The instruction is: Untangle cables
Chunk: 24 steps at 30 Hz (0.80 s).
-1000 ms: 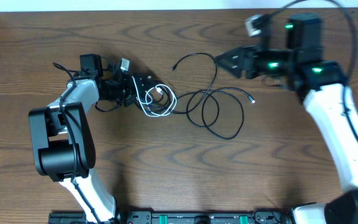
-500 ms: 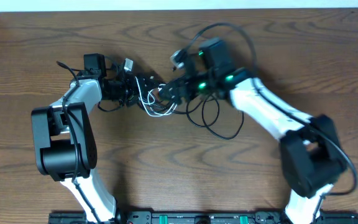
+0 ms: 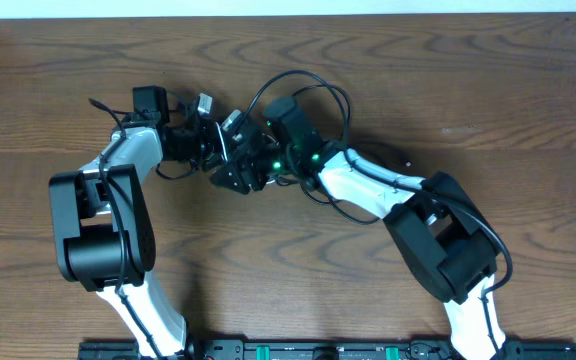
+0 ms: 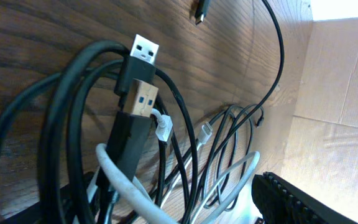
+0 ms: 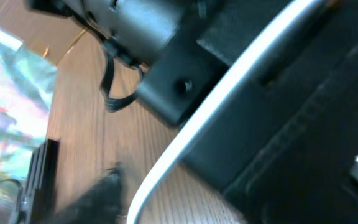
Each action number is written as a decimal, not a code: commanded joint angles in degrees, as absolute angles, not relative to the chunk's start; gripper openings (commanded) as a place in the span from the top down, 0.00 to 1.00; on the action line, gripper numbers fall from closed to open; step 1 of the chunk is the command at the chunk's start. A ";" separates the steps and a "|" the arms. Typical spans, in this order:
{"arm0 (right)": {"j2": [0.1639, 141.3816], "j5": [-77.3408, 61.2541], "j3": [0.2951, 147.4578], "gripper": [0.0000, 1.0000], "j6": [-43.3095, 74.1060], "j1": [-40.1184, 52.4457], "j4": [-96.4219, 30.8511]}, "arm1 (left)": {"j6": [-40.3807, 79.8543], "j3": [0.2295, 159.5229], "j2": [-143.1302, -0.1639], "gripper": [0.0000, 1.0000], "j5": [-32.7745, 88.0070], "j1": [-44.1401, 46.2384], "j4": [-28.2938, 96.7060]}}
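Two grippers crowd one knot. The left gripper [image 3: 216,145] stands wide, with loops lying in its gap and nothing visibly pinched. The right gripper [image 3: 233,172], just at its 4 o'clock, is too hidden and blurred to tell how far open it is or whether it grips.

Both sit over the tangle, at about 10 o'clock from the middle of the table [image 3: 488,90]. There the white cable [image 4: 238,176] loops through the black cables [image 4: 277,68], whose slack trails toward 3 o'clock.

Likely trouble is the fingers bumping, or a close that catches several strands or the arm's own thick wires [image 4: 67,106]. A pull would then tighten the knot or drag everything.

Count: two grippers and three cables, two black and one white. Several small plugs show, some dark and two pale.
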State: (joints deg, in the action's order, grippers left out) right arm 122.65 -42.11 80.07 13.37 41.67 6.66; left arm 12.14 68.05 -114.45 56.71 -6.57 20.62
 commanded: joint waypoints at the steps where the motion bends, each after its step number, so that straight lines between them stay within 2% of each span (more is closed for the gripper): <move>1: 122.58 -39.68 80.55 0.96 13.26 41.82 8.47 | 11.66 67.83 -115.31 0.21 57.43 -6.28 20.84; 2: 122.56 -40.49 80.55 0.99 13.74 41.63 9.50 | 11.66 67.83 -115.31 0.21 57.43 -6.28 20.84; 18: 122.28 -50.57 80.55 0.99 40.23 31.11 37.23 | 11.16 67.83 -115.31 0.20 57.45 -6.28 20.84; 24: 122.28 -50.59 80.55 0.99 42.41 26.70 35.88 | 11.18 67.83 -115.31 0.21 57.49 -6.31 20.84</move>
